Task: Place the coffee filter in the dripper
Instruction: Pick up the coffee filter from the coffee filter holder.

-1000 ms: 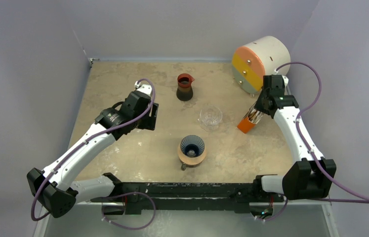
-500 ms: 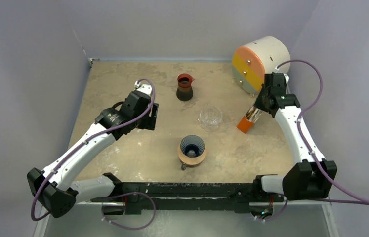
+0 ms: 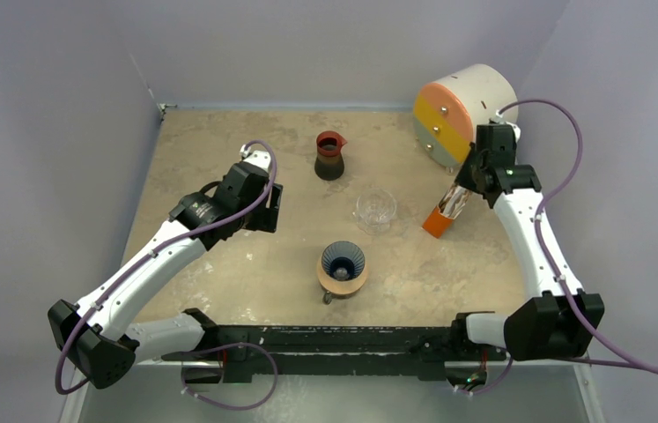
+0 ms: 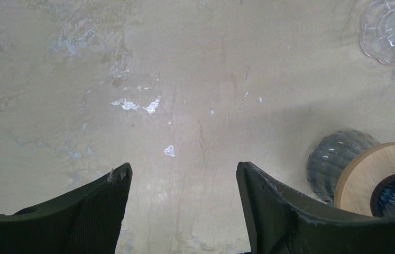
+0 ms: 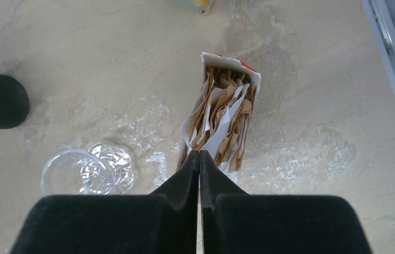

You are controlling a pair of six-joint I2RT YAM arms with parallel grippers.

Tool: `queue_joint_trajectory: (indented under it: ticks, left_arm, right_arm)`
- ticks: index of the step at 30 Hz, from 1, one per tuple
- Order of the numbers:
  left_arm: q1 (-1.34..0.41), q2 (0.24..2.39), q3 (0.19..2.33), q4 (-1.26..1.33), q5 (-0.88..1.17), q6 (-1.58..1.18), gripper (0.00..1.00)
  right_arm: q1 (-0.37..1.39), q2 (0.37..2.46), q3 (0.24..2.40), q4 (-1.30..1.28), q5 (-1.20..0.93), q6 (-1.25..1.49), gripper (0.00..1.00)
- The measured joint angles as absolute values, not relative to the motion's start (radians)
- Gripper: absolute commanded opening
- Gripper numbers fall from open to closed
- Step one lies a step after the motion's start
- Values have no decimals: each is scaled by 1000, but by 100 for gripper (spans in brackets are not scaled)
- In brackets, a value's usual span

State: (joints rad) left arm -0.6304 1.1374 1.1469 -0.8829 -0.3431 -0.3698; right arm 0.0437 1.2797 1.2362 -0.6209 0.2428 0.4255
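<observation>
The dripper (image 3: 343, 260) sits on a wooden ring (image 3: 343, 283) mid-tabletop (image 3: 219, 141), just right of the wide-open, empty left jaws. The right jaws are pressed shut at the coffee filter (image 5: 221, 116) stack's near edge. The right wrist and top views show its crumpled papers, and I cannot tell whether one is pinched.

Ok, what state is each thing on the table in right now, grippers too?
dripper: upright, no filter inside.
filter box: open, stuffed with filters.
glass cup: upright, empty.
carafe: upright.
left gripper: open, holding nothing.
right gripper: shut, tips at the box.
</observation>
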Motion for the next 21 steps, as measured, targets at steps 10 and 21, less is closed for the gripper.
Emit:
queue_joint_trajectory:
  ticks: [10,21]
  left_arm:
    - [-630,1137,1147,-883,-343,-370,71]
    - [-630,1137,1147,-883,-337,-370,71]
  right_arm:
    - [44,1265,1325,-640,243,414,0]
    - [44,1240,1406,-661,231,402,0]
